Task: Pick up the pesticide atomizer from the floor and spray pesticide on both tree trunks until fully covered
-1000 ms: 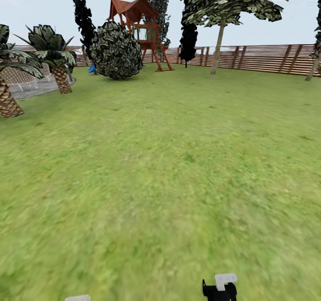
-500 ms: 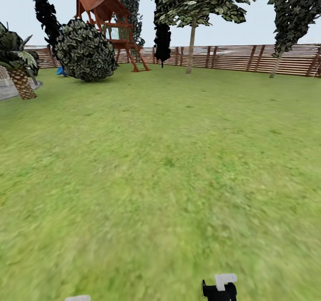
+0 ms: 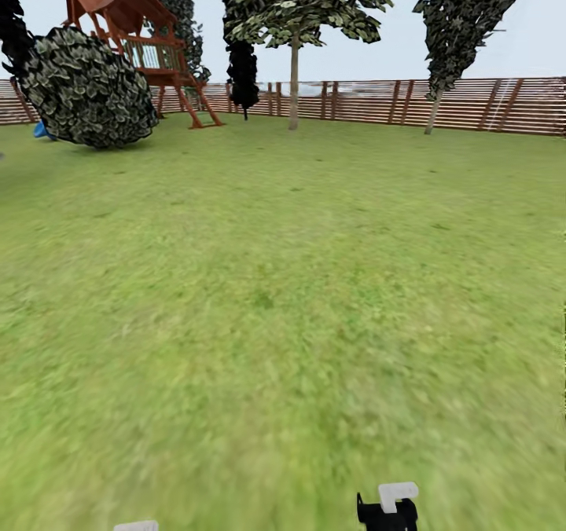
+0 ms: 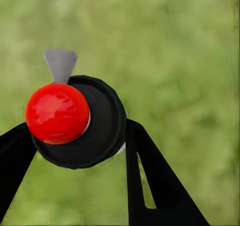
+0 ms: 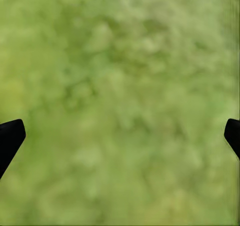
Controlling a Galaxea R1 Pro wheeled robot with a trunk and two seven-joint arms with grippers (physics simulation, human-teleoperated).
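Since the earlier frames my head camera had swung to the right. The whole scene sat further left in the head view, and my arms kept the same place at its lower edge.

Nearest, the left wrist view showed my left pincer [image 4: 77,127] closed on the pesticide atomizer [image 4: 102,123]. A black finger [image 4: 150,181] pressed against each side of its dark round body. A red ball [image 4: 57,113] lay over the body, and a light-grey nozzle [image 4: 60,63] stood beyond it. The head view gave only a white tab of that pincer.

The right wrist view showed my right pincer [image 5: 120,136] spread wide, with blurred grass between the tips. The head view showed its black body and white tab.

The garden lawn [image 3: 283,280] ran on ahead. Far off to the left stood a round bush [image 3: 86,87] and a red-brown play tower [image 3: 134,36]. A bare-trunked tree [image 3: 294,83] and a columnar tree [image 3: 464,12] stood before the slatted fence [image 3: 472,105].
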